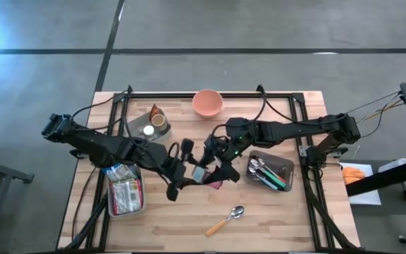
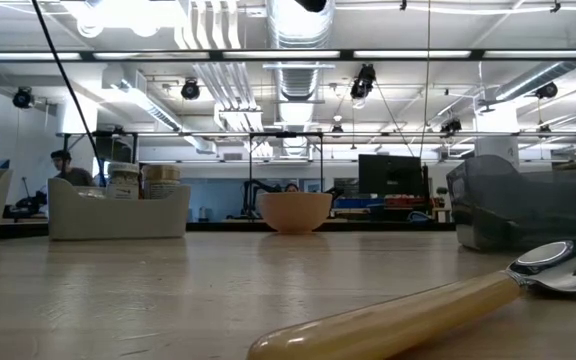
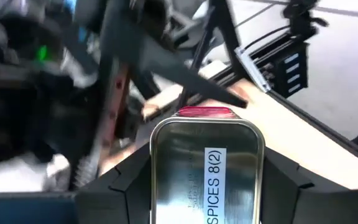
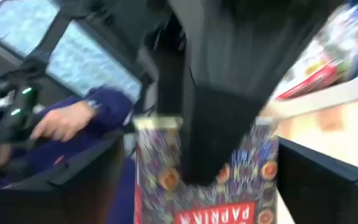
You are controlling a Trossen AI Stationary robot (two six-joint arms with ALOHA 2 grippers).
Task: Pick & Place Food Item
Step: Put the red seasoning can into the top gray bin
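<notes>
A metal spice tin (image 1: 201,173) hangs in mid-air over the table's middle, between my two grippers. Its plain silver face with a printed label (image 3: 207,180) shows in the left wrist view. Its patterned paprika face (image 4: 253,174) shows in the right wrist view. My left gripper (image 1: 187,169) comes from the table's left and is shut on the tin. My right gripper (image 1: 216,166) comes from the right and is open. Its fingers (image 4: 73,180) stand on either side of the tin; whether they touch it, I cannot tell. Neither gripper shows in the low view. My left gripper pinches the tin by its two broad faces between its two fingers, which lie along the tin. The fingers come nearly level from the table's left. The tin is lifted clear of the table, its red-rimmed end (image 3: 205,112) pointing away from the wrist.
A pink bowl (image 1: 207,103) stands at the far middle. A tray of packets (image 1: 124,194) is at the near left, and a small tray with jars (image 1: 150,123) behind it. A grey tray of cutlery (image 1: 270,171) is at the right. A spoon (image 1: 225,220) lies near the front edge.
</notes>
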